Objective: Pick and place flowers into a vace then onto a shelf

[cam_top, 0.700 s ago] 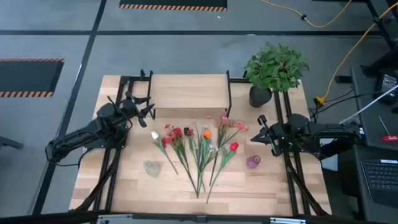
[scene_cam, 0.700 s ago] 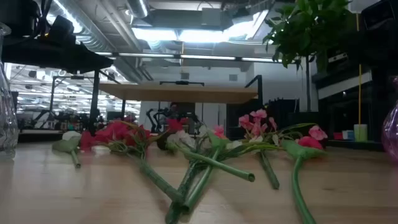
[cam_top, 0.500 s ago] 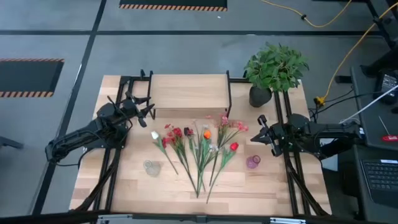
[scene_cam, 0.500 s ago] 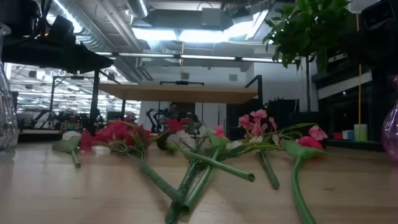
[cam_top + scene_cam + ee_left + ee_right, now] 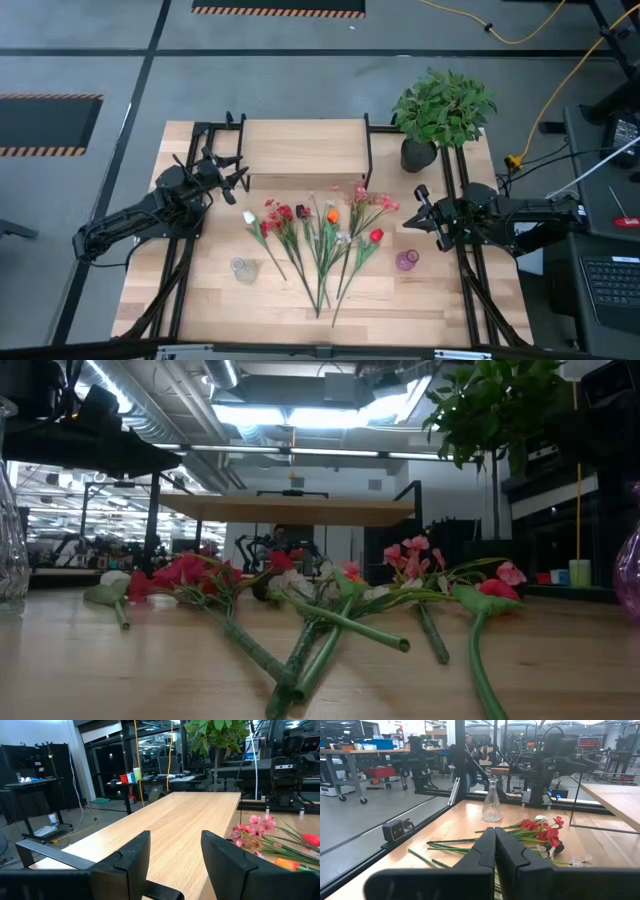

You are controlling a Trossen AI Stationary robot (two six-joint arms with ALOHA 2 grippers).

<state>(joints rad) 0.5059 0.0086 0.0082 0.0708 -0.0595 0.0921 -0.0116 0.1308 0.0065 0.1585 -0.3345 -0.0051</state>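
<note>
Several flowers (image 5: 322, 238) lie flat on the tabletop in a fan, blooms toward the shelf, stems meeting near the front; they also show in the low view (image 5: 300, 600). The shelf (image 5: 303, 148) stands at the back middle. A clear glass vase (image 5: 243, 268) stands left of the stems, and a small purple vase (image 5: 406, 260) right of them. My left gripper (image 5: 238, 180) hovers open by the shelf's left front corner, its fingers (image 5: 135, 855) apart with nothing between them. My right gripper (image 5: 415, 215) is shut (image 5: 495, 851), right of the blooms, touching nothing.
A bushy green plant in a black pot (image 5: 440, 112) stands at the back right, beside the shelf. Black frame rails (image 5: 180, 270) run along both table sides. Bare wood lies in front of the stems, near the front edge (image 5: 320, 325).
</note>
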